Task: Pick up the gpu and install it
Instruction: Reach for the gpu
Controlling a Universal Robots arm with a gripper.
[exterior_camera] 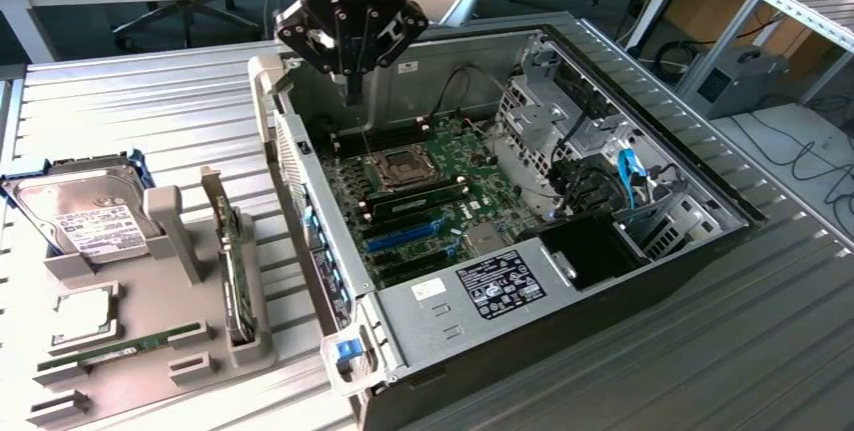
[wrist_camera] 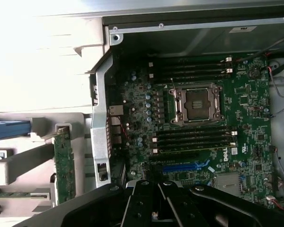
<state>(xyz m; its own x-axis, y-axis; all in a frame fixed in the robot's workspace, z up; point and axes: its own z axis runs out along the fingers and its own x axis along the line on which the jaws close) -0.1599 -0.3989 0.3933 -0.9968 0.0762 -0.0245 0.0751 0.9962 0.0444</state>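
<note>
Gpu [exterior_camera: 238,281] stands on edge in the gray holder [exterior_camera: 171,226], lower left of the exterior view, well apart from my claw [exterior_camera: 354,86], shut and empty, upper centre above the open computer case [exterior_camera: 296,166].

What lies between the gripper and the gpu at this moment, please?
In the exterior view, the open computer case's side wall stands between the shut gripper, over the motherboard, and the gpu upright in its grey holder.
</note>
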